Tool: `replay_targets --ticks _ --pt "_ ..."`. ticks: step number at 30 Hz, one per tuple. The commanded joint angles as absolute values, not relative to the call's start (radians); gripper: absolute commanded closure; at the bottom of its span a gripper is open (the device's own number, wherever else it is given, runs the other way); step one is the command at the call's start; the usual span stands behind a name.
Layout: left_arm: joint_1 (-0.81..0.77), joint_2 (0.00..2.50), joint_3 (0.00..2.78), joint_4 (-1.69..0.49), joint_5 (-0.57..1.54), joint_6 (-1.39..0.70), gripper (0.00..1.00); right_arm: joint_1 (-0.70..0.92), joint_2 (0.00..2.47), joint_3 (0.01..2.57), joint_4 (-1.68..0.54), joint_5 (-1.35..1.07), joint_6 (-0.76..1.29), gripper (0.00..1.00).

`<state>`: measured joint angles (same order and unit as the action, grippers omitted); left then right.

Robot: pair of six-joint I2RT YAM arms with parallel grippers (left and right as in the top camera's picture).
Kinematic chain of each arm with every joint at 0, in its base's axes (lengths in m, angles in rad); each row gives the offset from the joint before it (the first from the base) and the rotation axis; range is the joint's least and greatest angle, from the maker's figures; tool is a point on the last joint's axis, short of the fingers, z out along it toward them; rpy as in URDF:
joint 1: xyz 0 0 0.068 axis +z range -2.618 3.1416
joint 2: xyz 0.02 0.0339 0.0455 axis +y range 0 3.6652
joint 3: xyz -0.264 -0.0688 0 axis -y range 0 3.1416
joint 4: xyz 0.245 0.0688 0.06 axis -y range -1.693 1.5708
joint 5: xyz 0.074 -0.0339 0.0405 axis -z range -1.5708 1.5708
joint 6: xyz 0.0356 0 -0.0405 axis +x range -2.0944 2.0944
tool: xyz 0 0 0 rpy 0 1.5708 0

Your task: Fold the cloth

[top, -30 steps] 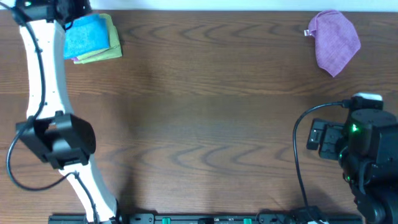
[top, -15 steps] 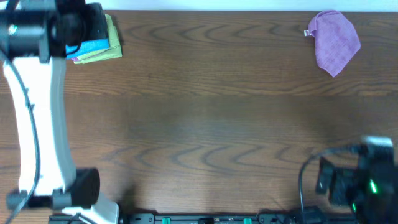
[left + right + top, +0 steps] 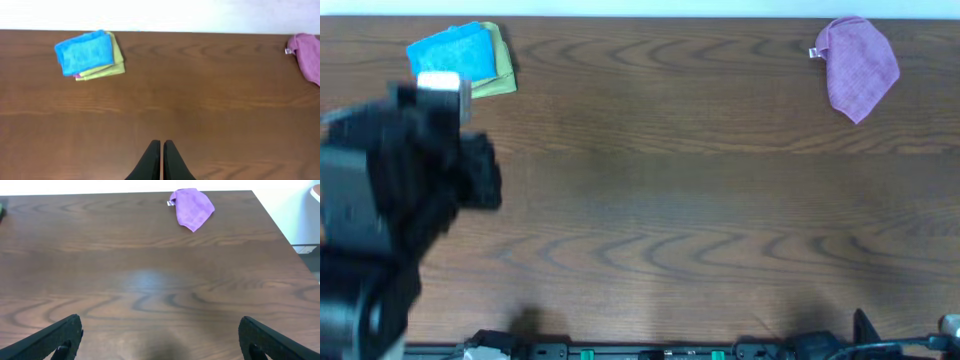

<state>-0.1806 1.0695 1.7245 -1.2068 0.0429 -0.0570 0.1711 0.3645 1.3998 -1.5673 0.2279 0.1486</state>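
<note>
The sky-blue cloth (image 3: 450,50) lies folded at the far left corner of the table, on top of a lime-green folded cloth (image 3: 500,72). In the left wrist view the cloth (image 3: 85,51) is a tidy rectangle, far ahead and to the left of my left gripper (image 3: 162,146). That gripper is shut with nothing between its fingers and hovers over bare wood. The left arm (image 3: 400,190) fills the left side of the overhead view as a blurred black mass. My right gripper (image 3: 160,321) stands wide open over bare table, holding nothing.
A crumpled purple cloth (image 3: 860,62) with a small white tag lies at the far right corner, also seen in the right wrist view (image 3: 192,207). A pink sliver shows under the green cloth (image 3: 116,62). The table's right edge (image 3: 280,230) drops off past the purple cloth.
My left arm has drawn back from the blue cloth toward the near side and up toward the overhead camera, leaving the cloth uncovered. The right arm has slid down almost out of the overhead view.
</note>
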Motion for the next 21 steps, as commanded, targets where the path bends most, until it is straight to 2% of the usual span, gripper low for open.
replay_targets --ticks 1,4,5,6,7,9,11,15,16,21 --pt "-0.185 0.937 1.56 -1.191 0.023 -0.089 0.94 0.16 0.364 1.404 -1.566 0.232 0.137 0.01" --pt "-0.185 0.831 1.451 -1.198 0.023 -0.128 0.94 0.16 0.364 1.404 -1.568 0.232 0.137 0.01" --pt "-0.185 0.815 1.433 -1.203 0.023 -0.137 0.91 0.16 0.364 1.404 -1.568 0.232 0.137 0.01" --pt "-0.185 0.805 1.42 -1.207 0.023 -0.138 0.83 0.16 0.364 1.404 -1.568 0.232 0.137 0.01" --pt "-0.185 0.8 1.412 -1.212 0.023 -0.139 0.71 0.16 0.364 1.404 -1.568 0.232 0.137 0.01" --pt "-0.185 0.8 1.41 -1.219 0.027 -0.139 0.63 0.16 0.364 1.404 -1.568 0.232 0.137 0.01" --pt "-0.185 0.8 1.41 -1.213 0.027 -0.139 0.44 0.16 0.365 1.404 -1.568 0.232 0.137 0.01" --pt "-0.185 0.8 1.41 -1.192 0.027 -0.139 0.18 0.16 0.365 1.404 -1.568 0.232 0.137 0.01" --pt "-0.185 0.8 1.41 -1.19 0.027 -0.139 0.02 0.16 0.365 1.404 -1.568 0.232 0.137 0.01" --pt "-0.185 0.8 1.41 -1.205 0.042 -0.139 0.05 0.16 0.364 1.404 -1.568 0.232 0.137 0.01"
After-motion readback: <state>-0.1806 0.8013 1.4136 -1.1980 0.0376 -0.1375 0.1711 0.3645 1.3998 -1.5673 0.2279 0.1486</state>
